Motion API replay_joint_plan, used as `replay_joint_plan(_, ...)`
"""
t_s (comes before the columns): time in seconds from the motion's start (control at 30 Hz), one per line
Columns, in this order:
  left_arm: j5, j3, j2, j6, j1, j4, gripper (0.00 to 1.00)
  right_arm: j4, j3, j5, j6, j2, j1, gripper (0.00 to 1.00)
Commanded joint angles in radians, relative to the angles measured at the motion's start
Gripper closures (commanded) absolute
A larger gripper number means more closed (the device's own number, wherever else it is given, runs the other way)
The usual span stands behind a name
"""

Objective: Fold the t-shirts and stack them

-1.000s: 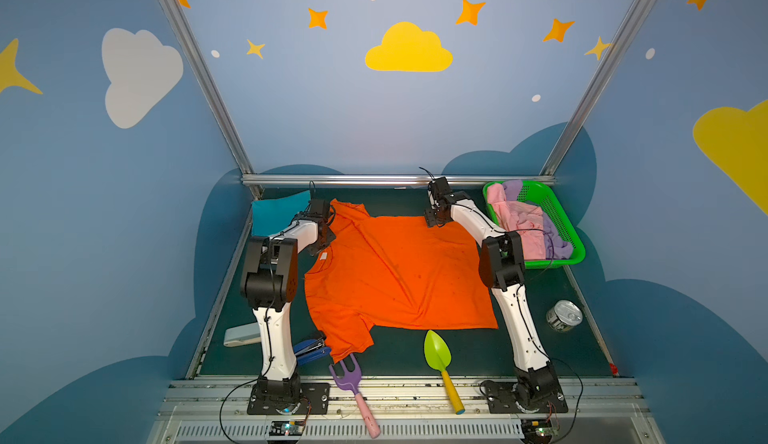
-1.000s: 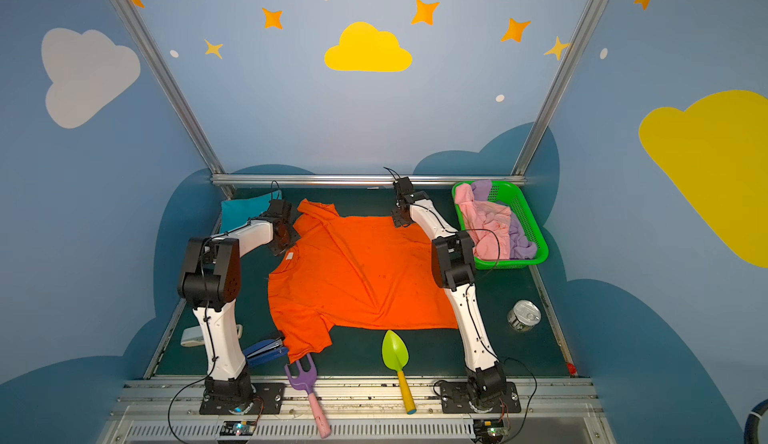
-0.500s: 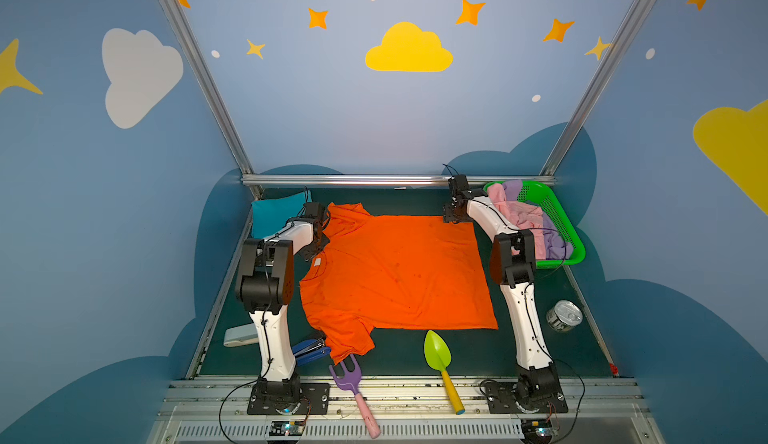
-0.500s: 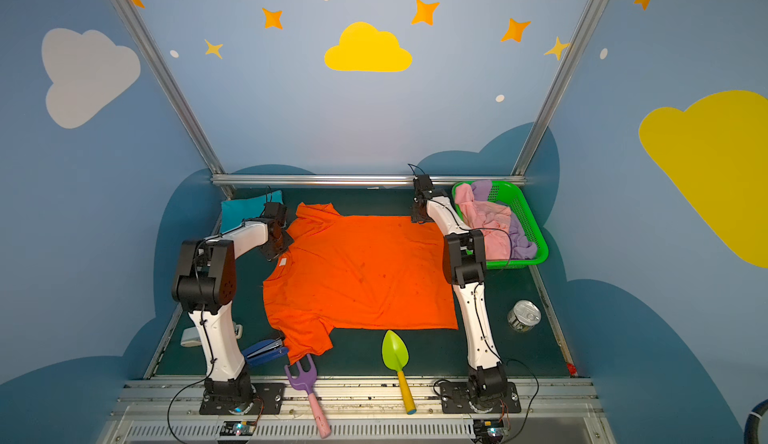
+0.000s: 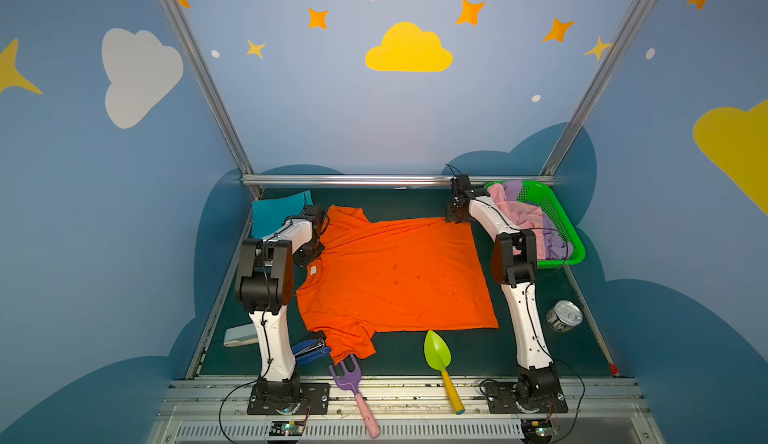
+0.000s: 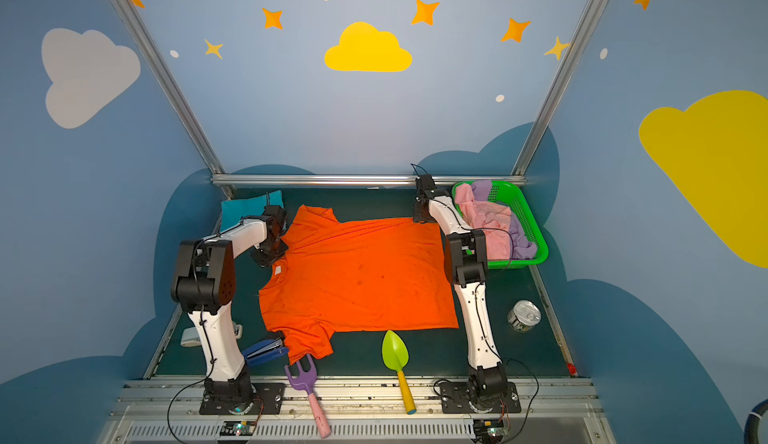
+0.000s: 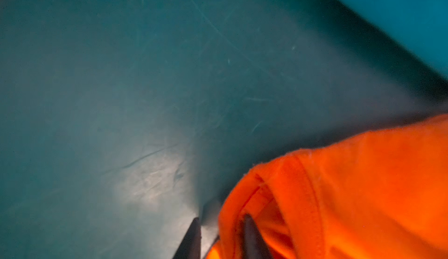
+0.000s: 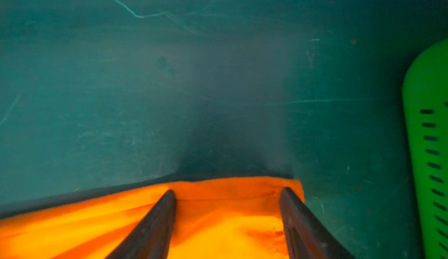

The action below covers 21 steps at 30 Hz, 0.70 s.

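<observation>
An orange t-shirt point(image 5: 395, 280) point(image 6: 357, 280) lies spread flat on the dark green table, white neck label up, in both top views. My left gripper point(image 5: 309, 251) point(image 6: 271, 255) point(image 7: 221, 224) sits at its far left shoulder, jaws a little apart with a loose fold of the collar edge between them. My right gripper point(image 5: 455, 215) point(image 6: 419, 215) point(image 8: 228, 192) stands open just over the far right hem corner. A folded teal t-shirt point(image 5: 280, 213) lies in the far left corner. Pink point(image 5: 523, 217) and lilac point(image 5: 555, 242) t-shirts are heaped in the green basket point(image 5: 559, 261) point(image 8: 426, 148).
Along the near edge lie a blue stapler point(image 5: 309, 350), a purple hand fork point(image 5: 347, 375) touching the near sleeve, and a green trowel point(image 5: 437, 352). A tin can point(image 5: 564, 315) stands near right. A white object point(image 5: 241, 335) lies near left.
My right gripper has moved right toward the basket and the shirt's far edge now lies stretched flat. The left gripper has shifted left, and its jaws have parted from shut.
</observation>
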Motion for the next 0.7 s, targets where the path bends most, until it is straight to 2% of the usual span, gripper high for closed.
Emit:
replay_joint_plan(0.0, -0.01, 0.049, -0.061, -0.001, 0.0, -0.059, 0.6, -0.036, -0.016, 0.024, -0.034, -0.092, 0.022, 0.33)
replay_joint_plan(0.1, 0.001, 0.106, -0.066, 0.005, -0.012, -0.03, 0.59, -0.032, -0.048, 0.024, -0.055, -0.156, 0.053, 0.33)
replay_joint_plan(0.2, 0.028, 0.199, -0.003, 0.029, -0.028, -0.002, 0.58, 0.007, -0.12, 0.012, -0.057, -0.228, 0.088, 0.33)
replay_joint_plan(0.37, 0.064, 0.405, 0.169, 0.057, -0.046, -0.02, 0.59, 0.09, -0.24, -0.005, -0.052, -0.313, 0.133, 0.34)
replay_joint_plan(0.53, 0.117, 0.603, 0.33, 0.087, -0.061, -0.034, 0.58, 0.087, -0.264, -0.033, -0.043, -0.327, 0.152, 0.35)
replay_joint_plan(0.67, 0.169, 0.751, 0.45, 0.106, -0.076, -0.053, 0.64, 0.074, -0.269, -0.068, -0.031, -0.327, 0.155, 0.36)
